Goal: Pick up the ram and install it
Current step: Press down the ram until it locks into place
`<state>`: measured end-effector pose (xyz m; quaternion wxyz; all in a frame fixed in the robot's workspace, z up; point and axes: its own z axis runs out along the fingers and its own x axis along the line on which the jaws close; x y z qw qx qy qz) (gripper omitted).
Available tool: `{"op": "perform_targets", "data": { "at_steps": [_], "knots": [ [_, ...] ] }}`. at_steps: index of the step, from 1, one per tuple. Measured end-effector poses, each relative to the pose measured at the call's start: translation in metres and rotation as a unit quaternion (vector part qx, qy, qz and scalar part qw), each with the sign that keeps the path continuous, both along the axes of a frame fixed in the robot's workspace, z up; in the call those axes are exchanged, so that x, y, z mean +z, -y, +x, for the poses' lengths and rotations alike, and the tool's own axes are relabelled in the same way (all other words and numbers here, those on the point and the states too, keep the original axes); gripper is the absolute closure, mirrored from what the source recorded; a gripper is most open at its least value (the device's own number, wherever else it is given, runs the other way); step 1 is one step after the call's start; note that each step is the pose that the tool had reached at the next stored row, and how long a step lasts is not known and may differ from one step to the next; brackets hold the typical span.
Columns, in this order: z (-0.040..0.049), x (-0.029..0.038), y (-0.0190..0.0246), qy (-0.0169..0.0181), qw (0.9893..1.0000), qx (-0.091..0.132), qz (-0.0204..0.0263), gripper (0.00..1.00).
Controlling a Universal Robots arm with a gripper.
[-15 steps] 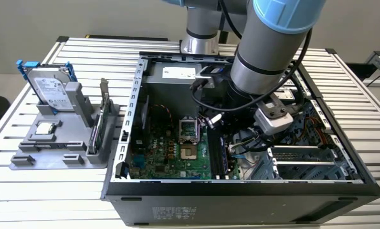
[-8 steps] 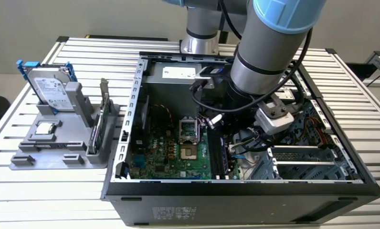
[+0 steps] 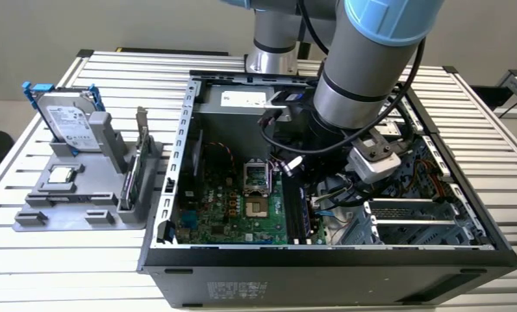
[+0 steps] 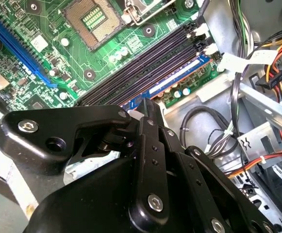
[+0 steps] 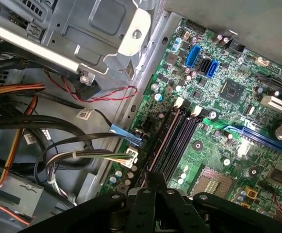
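Pincer [image 4: 148, 104] and ram [image 4: 177, 82] inside the open computer case [image 3: 328, 276] on the bench [image 3: 68, 260]. The ram stands on edge in the outermost of the black memory slots [image 4: 145, 63], at the motherboard's [image 4: 58, 63] rim, its long axis parallel to the slots and running both ways from the pincer toward the white latches. The pincer's fingers are drawn together directly over the ram's middle, in line with its axis; whether they nip its top edge or merely bear on it cannot be told.
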<state>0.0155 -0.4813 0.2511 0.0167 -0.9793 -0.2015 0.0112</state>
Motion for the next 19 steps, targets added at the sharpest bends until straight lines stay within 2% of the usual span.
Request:
{"op": "perform_targets", "data": {
  "at_steps": [19],
  "knots": [
    [0.0,0.0,0.0001,0.0,0.9998,0.02,0.0009,1.0]
  ]
}}
